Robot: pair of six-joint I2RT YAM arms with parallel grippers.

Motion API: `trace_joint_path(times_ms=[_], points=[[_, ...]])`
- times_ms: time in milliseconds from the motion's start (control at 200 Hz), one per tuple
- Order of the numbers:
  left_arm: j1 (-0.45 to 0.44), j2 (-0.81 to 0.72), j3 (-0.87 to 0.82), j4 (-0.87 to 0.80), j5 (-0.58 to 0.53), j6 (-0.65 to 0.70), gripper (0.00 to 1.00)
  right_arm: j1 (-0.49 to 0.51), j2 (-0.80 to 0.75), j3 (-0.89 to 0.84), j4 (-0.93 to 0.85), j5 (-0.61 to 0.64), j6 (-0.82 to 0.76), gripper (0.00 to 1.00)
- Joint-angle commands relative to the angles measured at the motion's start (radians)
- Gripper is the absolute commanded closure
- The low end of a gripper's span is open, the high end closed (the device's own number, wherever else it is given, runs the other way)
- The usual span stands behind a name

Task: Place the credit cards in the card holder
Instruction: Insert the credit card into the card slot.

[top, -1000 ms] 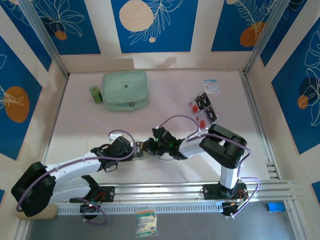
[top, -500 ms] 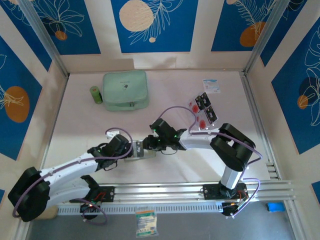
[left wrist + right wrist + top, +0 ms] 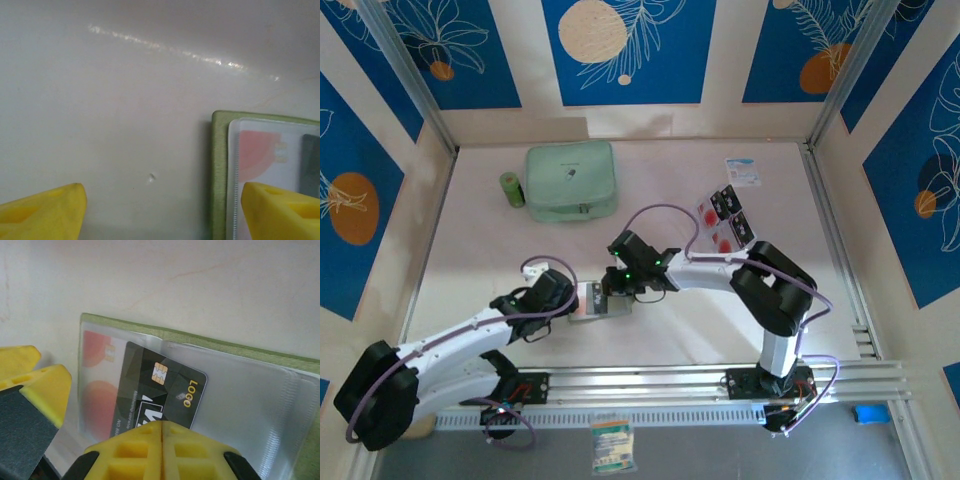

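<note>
The olive-green card holder lies open on the table, its clear sleeves up. A black VIP credit card rests on the sleeve, beside a pale card with red blobs inside a pocket. My right gripper is shut, its tips over the black card's near edge; the card lies flat and is not clamped between them. My left gripper is open, straddling the holder's green edge, one finger over the sleeve. More credit cards lie fanned at the right.
A mint-green zip case and a small green cylinder stand at the back left. A white-and-blue packet lies at the back right. Metal rails run along the sides and the near edge.
The right arm has turned and risen slightly over the holder, and its jaws have closed. The left gripper has drawn back slightly to the left.
</note>
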Motion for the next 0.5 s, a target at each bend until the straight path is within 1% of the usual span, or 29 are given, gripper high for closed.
trace_joint_path(times_ms=[0,315,495], points=[[0.01,0.008,-0.014,0.018,0.015,-0.018,0.19,0.015,0.039,0.043,-0.054,0.004,-0.029,0.92],[0.015,0.024,-0.024,0.041,0.031,-0.007,0.19,0.048,0.147,0.13,-0.087,-0.021,-0.02,0.95],[0.015,0.024,-0.02,0.043,0.033,-0.003,0.18,0.053,0.156,0.156,-0.074,-0.053,-0.005,0.95]])
